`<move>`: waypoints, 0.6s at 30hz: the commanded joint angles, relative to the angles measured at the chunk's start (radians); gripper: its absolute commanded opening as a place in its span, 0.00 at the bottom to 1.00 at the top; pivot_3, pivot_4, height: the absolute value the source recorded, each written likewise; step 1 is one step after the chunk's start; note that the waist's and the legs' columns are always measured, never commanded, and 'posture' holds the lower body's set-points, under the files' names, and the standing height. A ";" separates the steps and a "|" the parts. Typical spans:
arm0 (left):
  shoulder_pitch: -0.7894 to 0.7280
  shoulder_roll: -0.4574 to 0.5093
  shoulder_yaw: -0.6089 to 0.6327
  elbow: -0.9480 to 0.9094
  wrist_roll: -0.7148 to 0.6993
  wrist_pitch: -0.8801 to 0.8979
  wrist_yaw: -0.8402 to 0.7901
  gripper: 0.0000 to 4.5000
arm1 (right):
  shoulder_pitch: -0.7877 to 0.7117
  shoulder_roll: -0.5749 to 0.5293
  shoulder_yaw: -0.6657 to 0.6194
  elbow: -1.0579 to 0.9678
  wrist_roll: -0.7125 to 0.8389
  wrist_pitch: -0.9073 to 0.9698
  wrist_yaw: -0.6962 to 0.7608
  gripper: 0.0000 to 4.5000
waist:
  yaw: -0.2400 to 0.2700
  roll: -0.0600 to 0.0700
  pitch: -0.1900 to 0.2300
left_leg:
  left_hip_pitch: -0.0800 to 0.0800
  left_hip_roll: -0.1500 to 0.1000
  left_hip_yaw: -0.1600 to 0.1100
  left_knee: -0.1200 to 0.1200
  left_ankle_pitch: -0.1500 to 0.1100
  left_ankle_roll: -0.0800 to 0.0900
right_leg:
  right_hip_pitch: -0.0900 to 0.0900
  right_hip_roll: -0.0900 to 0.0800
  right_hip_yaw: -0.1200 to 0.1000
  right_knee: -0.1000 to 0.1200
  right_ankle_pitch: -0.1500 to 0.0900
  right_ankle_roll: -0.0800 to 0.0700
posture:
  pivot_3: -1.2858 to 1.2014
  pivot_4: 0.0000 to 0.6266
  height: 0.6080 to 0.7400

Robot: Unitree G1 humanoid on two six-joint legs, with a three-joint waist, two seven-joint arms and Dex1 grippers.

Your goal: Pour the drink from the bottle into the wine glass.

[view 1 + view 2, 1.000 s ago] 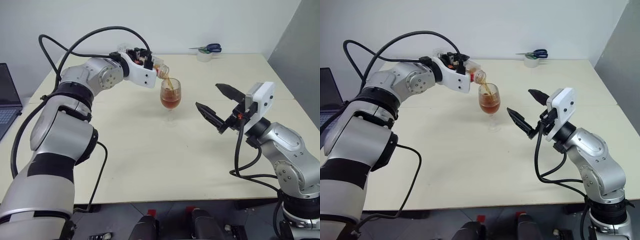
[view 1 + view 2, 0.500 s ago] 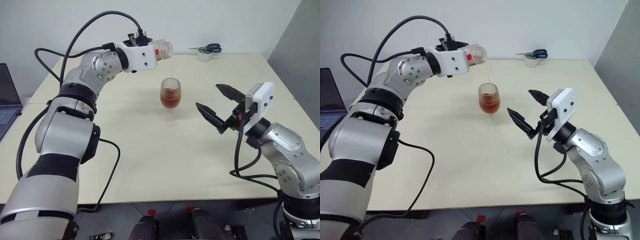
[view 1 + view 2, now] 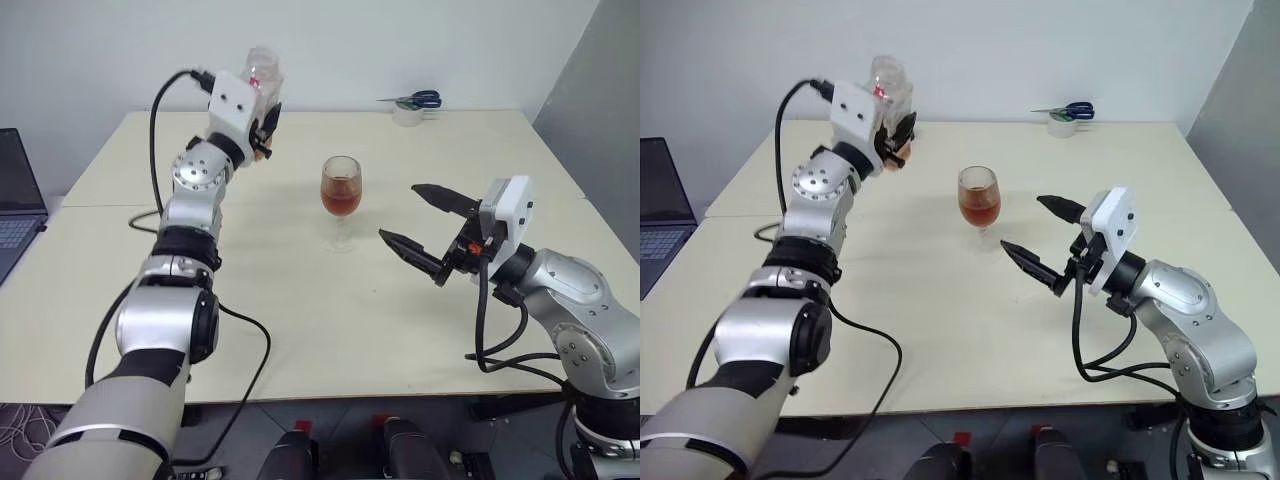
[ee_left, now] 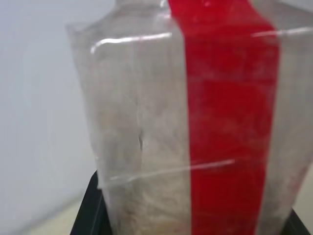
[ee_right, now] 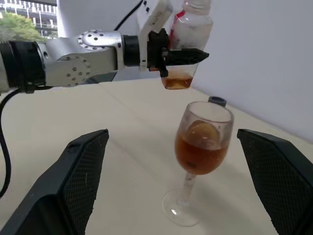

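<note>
- The wine glass [image 3: 341, 198] stands in the middle of the table [image 3: 300, 330] and looks about half full of the drink [image 3: 341, 203].
- The left gripper [image 5: 181, 56] pinches the bottle [image 3: 890, 85] tight and holds it upright, high over the far left of the table, well apart from the glass.
- A little drink sits at the bottom of the bottle.
- I think the pouring is done. The next job is to put the bottle down: keep it straight up, go slow, and stay clear of the glass.
- The right gripper [image 3: 420, 222] is spread wide and holds nothing. It hangs just right of the glass.
</note>
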 commanded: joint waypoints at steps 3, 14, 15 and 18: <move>0.150 -0.067 0.106 -0.298 -0.133 0.257 0.130 0.37 | 0.046 -0.049 -0.008 -0.039 0.046 -0.018 0.097 1.00 | 0.002 -0.001 0.000 | 0.000 0.000 0.001 0.000 0.000 0.000 | 0.000 -0.001 0.001 0.000 0.000 0.000 | 0.52 0.24 1.00; 0.402 -0.115 0.126 -0.472 -0.176 0.289 0.169 0.37 | 0.020 -0.016 0.010 -0.039 0.057 0.021 0.063 1.00 | 0.006 -0.001 -0.001 | 0.001 0.001 0.000 0.000 0.000 -0.001 | 0.000 -0.002 0.001 -0.001 0.000 0.000 | 0.52 0.24 1.00; 0.415 -0.107 0.111 -0.457 -0.153 0.251 0.164 0.37 | 0.019 -0.016 0.009 -0.040 0.057 0.025 0.059 1.00 | 0.006 -0.001 -0.001 | 0.001 0.001 0.000 0.000 0.000 -0.001 | 0.000 -0.002 0.001 -0.001 0.000 0.000 | 0.52 0.24 1.00; 0.431 -0.093 0.088 -0.412 -0.115 0.172 0.164 0.37 | 0.015 -0.014 0.004 -0.042 0.063 0.038 0.046 1.00 | 0.008 -0.001 -0.001 | 0.001 0.001 0.000 0.000 0.000 -0.001 | 0.001 -0.003 0.001 -0.001 0.000 0.000 | 0.52 0.24 1.00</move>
